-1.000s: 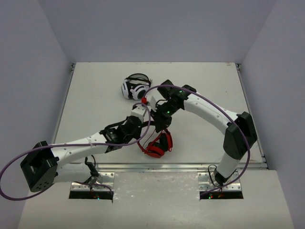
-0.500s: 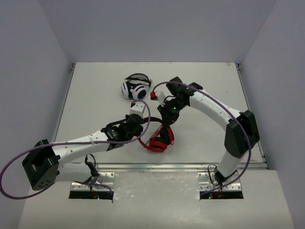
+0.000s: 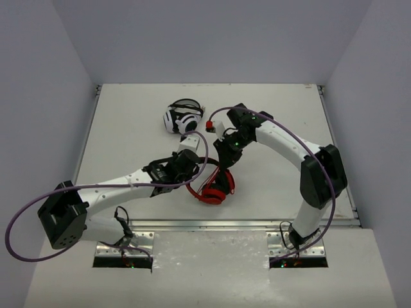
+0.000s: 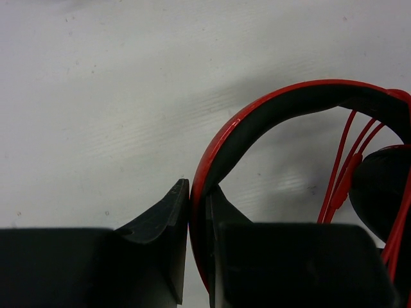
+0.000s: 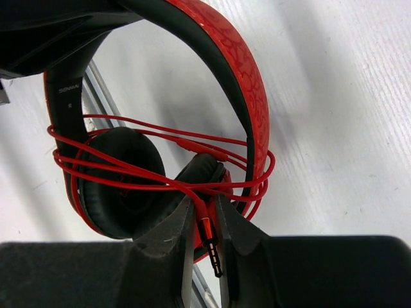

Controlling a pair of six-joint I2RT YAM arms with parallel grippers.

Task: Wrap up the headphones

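My left gripper [image 4: 198, 212] is clamped on the band of the red headphones [image 4: 257, 112], at the lower centre of its view. My right gripper [image 5: 203, 206] is opening around the red cable [image 5: 160, 184] just above the plug [image 5: 212, 249].

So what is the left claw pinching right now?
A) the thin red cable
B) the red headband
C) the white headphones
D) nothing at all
B: the left wrist view shows the left gripper shut on the headband of the red headphones.
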